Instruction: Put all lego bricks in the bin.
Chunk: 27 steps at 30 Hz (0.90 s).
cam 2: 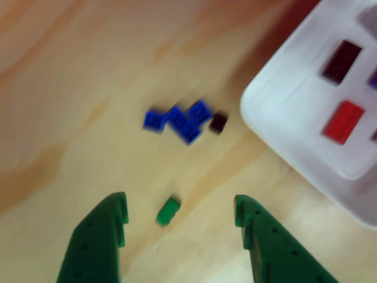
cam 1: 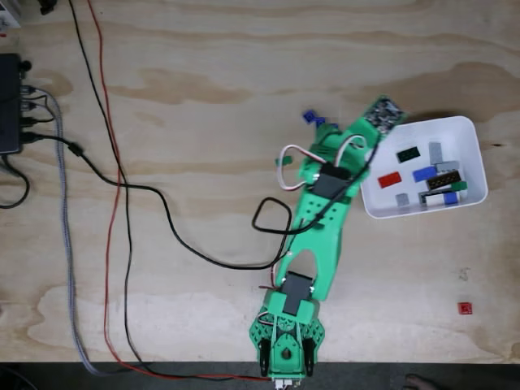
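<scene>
Lego bricks lie in two places relative to the bin (cam 1: pixel 475 158), the white tray at the right of the fixed view. Inside the bin I see a red brick (cam 1: pixel 390 179), a black brick (cam 1: pixel 407 153), a blue brick (cam 1: pixel 424 173) and several grey, green and dark ones crowded toward its right side (too small to tell apart).

Outside the bin, just beyond its upper left corner in the fixed view, blue bricks (cam 1: pixel 313 119) peek out beside my green arm (cam 1: pixel 317 227). The other view shows that cluster better: three blurred blue bricks (cam 2: pixel 177 122) touching one another, a small dark brick (cam 2: pixel 218 122) just beside them on the bin's side, and a green brick (cam 2: pixel 168 211) a little apart.

My end effector (cam 2: pixel 181 215) is partly open, its two green fingers (cam 2: pixel 100 236) held much higher than the green brick without touching it.

One more red brick (cam 1: pixel 465 308) sits alone on the counter (cam 1: pixel 203 97), well below the bin in the fixed view.
</scene>
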Each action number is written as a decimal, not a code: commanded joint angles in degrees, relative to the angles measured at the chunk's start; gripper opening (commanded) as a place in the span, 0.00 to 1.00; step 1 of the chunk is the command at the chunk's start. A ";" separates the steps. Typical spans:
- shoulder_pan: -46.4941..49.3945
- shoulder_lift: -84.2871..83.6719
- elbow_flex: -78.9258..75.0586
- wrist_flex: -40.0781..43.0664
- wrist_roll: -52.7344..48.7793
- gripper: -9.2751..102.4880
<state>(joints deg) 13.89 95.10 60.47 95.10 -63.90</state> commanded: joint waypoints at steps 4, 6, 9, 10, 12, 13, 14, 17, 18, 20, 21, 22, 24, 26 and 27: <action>-6.24 -1.23 13.27 -6.42 -12.48 0.27; -4.22 -5.80 18.11 -13.10 -15.82 0.28; -2.72 -13.54 20.57 -20.30 -18.54 0.28; -2.81 -15.82 20.48 -21.53 -18.98 0.28; -3.16 -20.04 19.25 -22.32 -19.34 0.29; -3.34 -21.80 18.90 -23.38 -19.60 0.29; -3.43 -23.38 18.19 -24.43 -19.78 0.29; -3.60 -28.04 15.12 -27.33 -20.92 0.29; -3.69 -29.36 14.41 -28.39 -21.80 0.29; -3.78 -31.46 12.92 -30.59 -22.68 0.29; -3.87 -32.52 12.13 -31.46 -22.94 0.29; -3.96 -33.22 11.87 -32.26 -23.20 0.29; -4.04 -34.37 12.04 -34.54 -23.99 0.29; -4.22 -35.24 12.48 -37.88 -24.87 0.28; -4.31 -35.42 13.18 -40.43 -25.31 0.28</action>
<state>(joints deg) 10.55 60.73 75.85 63.54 -86.75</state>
